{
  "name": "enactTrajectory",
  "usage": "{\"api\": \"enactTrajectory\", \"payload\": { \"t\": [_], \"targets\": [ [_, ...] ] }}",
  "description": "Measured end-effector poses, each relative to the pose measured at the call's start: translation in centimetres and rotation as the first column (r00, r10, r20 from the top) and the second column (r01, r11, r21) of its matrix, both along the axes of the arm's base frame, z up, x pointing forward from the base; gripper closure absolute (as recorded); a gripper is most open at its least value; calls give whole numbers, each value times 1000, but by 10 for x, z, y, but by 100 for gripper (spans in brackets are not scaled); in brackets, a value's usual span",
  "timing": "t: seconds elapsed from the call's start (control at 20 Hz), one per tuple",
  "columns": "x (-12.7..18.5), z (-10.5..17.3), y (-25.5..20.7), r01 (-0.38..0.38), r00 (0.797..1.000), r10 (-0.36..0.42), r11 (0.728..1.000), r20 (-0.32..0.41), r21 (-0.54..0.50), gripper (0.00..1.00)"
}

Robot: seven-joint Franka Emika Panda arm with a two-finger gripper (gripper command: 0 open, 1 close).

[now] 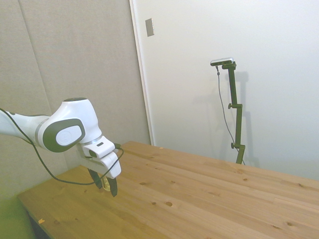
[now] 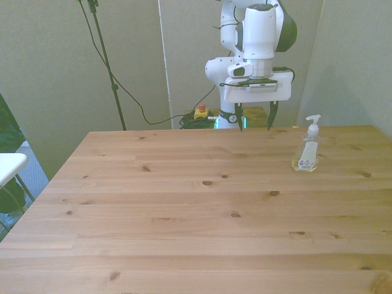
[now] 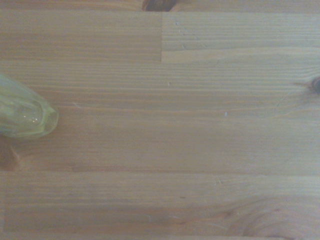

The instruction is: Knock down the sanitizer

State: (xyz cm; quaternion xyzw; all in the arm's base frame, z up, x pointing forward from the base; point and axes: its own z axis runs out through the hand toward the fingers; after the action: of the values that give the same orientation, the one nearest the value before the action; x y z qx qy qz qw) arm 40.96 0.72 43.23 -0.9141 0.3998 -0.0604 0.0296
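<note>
One upright sanitizer (image 2: 307,149) on the wooden table (image 2: 184,214), toward the front view's right, well short of the near edge; pump nozzle uppermost, bottle untouched. Fingers of the gripper (image 2: 253,118) spread, holding nothing, hanging just above the board near the sanitizer, on its side toward the front view's left and slightly beyond it. Approach step apparently in hand: next, probably a sideways sweep at upper-bottle height, enough to tip rather than slide.

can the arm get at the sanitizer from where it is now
Probably yes. The sanitizer stands upright toward the front view's right of the open end effector, with only bare table between them and nothing blocking a sideways push.
</note>
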Motion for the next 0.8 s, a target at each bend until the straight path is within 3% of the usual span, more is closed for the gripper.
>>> {"api": "enactTrajectory", "payload": {
  "t": [0.25,0.55,0.6,0.8],
  "targets": [
    [10,5,5,-3,1000,3,1000,12,-7,0],
    [38,-5,58,-32,999,32,998,-1,-52,0],
    [42,-6,65,-34,999,34,998,-3,-60,100],
    [52,-13,90,-54,998,53,996,-14,-66,100]
  ]
}}
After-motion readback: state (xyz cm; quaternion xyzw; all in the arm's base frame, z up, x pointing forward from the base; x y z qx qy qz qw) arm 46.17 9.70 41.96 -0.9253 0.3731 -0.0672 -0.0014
